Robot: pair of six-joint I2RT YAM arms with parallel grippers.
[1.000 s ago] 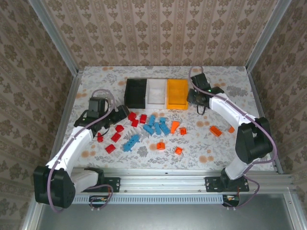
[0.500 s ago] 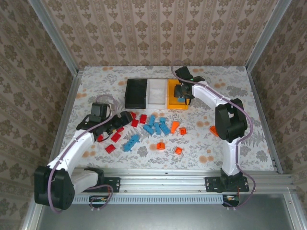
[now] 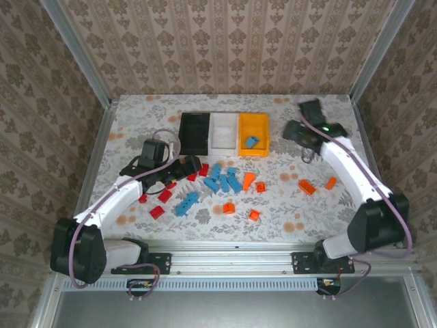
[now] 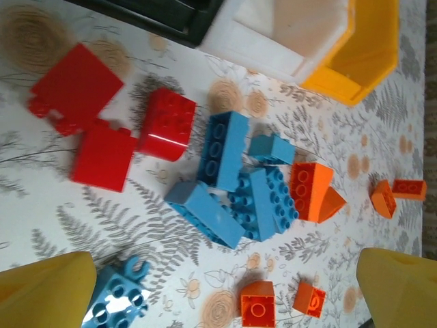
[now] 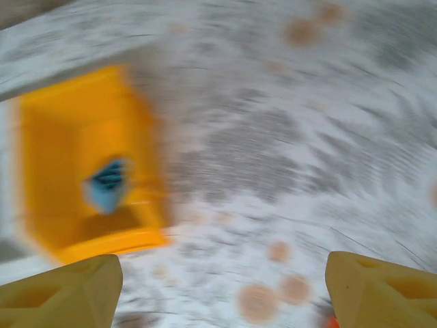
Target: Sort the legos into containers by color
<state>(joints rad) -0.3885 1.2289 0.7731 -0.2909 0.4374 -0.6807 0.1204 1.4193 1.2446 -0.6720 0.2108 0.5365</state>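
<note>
We see this view smeared with blur. At the left sits the orange-yellow bin (image 5: 48, 171), its open top toward us, with one blue brick (image 5: 107, 184) lying inside. The flowered table (image 5: 307, 150) spreads to its right. Our right gripper (image 5: 222, 294) has its yellow fingers (image 5: 61, 290) spread wide at the bottom corners, nothing between them

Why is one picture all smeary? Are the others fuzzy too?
Right wrist view: smeared sideways, likely a fast-moving camera; the orange-yellow bin and the blue lego in it look streaky. Left wrist view: sharp, and the studs on the cluster of blue legos show clearly. Top external view: sharp except for the motion-blurred right gripper and forearm, evenly lit, soft shadows only.
</note>
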